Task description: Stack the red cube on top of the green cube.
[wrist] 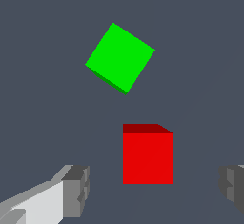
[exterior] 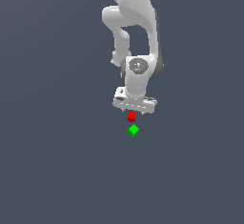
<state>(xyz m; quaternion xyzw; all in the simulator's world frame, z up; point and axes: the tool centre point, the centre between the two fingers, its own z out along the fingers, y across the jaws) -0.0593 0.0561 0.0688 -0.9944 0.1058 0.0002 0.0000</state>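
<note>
Red cube (wrist: 147, 157), small, plain and bright, sits on the grey tabletop (exterior: 57, 161) between my two grey fingertips (wrist: 76, 190), which stand wide apart and touch neither side. My pincer (exterior: 134, 109) hovers over it in the exterior view, spread so I can straddle it before closing. Just beside it, apart and nearer in the exterior view, lies the bright-green cube (wrist: 120, 57), turned like a diamond, its top bare to receive the red one.
</note>
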